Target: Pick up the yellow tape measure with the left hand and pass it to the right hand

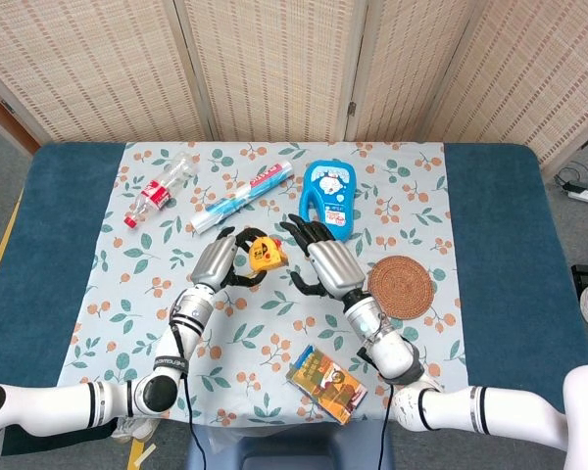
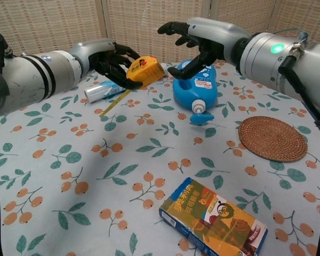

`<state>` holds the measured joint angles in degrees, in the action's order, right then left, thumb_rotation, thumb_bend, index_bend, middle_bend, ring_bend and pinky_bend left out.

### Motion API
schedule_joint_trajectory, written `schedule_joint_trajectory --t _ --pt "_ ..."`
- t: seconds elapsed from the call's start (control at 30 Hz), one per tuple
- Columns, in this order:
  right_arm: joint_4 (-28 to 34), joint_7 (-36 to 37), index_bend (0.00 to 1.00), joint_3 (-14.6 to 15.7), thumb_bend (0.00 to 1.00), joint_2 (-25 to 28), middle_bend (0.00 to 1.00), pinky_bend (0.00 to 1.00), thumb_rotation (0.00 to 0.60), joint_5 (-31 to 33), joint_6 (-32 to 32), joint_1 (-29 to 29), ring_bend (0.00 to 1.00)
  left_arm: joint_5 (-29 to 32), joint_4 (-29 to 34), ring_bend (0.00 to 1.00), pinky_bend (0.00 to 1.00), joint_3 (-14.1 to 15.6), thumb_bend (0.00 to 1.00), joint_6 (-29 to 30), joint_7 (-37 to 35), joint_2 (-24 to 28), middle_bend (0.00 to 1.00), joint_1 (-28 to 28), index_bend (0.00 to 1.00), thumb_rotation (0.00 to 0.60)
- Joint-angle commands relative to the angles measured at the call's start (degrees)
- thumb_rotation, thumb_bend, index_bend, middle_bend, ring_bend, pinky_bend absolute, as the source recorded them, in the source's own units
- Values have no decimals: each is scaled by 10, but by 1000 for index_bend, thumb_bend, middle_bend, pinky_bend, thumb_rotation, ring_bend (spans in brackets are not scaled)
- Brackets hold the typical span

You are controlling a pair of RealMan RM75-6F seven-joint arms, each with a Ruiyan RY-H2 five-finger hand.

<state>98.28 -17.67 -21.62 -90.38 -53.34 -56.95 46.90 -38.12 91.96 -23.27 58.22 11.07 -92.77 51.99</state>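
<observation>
Handover in mid-air: the left hand (image 2: 109, 60) grips the yellow tape measure (image 2: 144, 71) above the desk (image 2: 149, 160), just beside the right hand (image 2: 194, 45), whose fingers are spread wide and empty. For a clean transfer, the right hand should probably enclose the exposed end fully before the left lets go.

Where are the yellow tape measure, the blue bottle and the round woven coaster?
yellow tape measure (image 2: 145, 71), chest view, on its yellow casing.
blue bottle (image 2: 197, 85), chest view, on the middle of its body.
round woven coaster (image 1: 400, 285), head view, on its centre.
</observation>
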Motion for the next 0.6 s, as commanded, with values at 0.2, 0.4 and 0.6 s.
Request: schedule_joint_trajectory --t 0.2,0.4,0.6 --pt "-17 -2 13 2 490 -15 0 0 600 11 -1 18 68 1 6 390 90 -2 391 4 0 0 504 1 516 600" --pt "-28 0 13 2 490 -24 0 0 600 16 -6 29 68 3 11 390 90 -1 390 4 1 2 504 1 516 600" --pt "-37 0 13 3 490 -28 0 0 600 21 -11 35 68 5 11 390 90 0 391 1 -1 3 504 0 516 600"
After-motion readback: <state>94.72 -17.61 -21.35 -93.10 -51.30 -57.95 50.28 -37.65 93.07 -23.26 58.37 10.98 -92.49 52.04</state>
